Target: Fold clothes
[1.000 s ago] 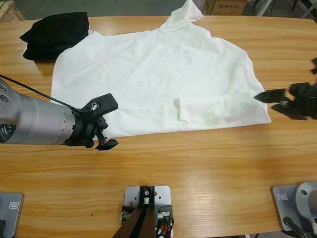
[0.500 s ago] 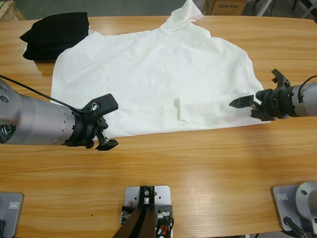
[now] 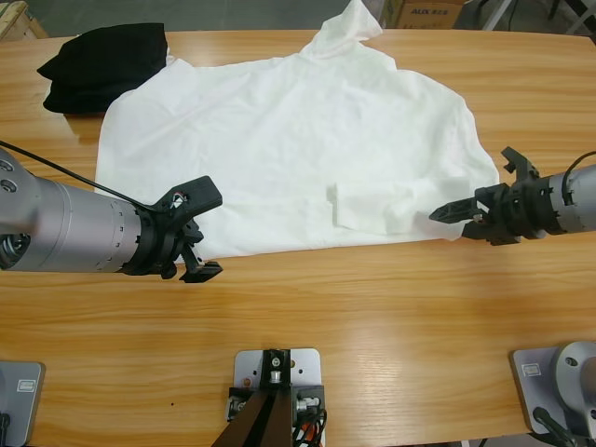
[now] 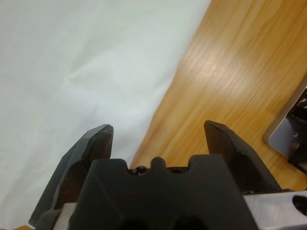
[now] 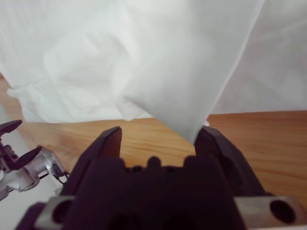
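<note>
White fabric of the T-shirt (image 3: 289, 140) is seen spread across the far half of the wooden counter (image 3: 372, 317), its collar toward the right and its hem at the left. One sleeve (image 3: 377, 207) is folded back onto the body along the near side edge. A small black bundle (image 3: 102, 65) is seen at the far left corner, with the shirt's edge just touching or overlapping it.

The left gripper (image 3: 194, 233) is held at the shirt's near left corner. In the left wrist view its fingers (image 4: 93, 143) are parted wide, one above white cloth (image 4: 72, 72) and the other above bare wood; nothing is held between them.

The right gripper (image 3: 456, 209) is placed at the shirt's near right corner, pointing inward. In the right wrist view its fingers (image 5: 109, 141) are spread apart, and a corner of white fabric (image 5: 187, 86) is seen hanging down to one fingertip. That corner is not gripped.
</note>
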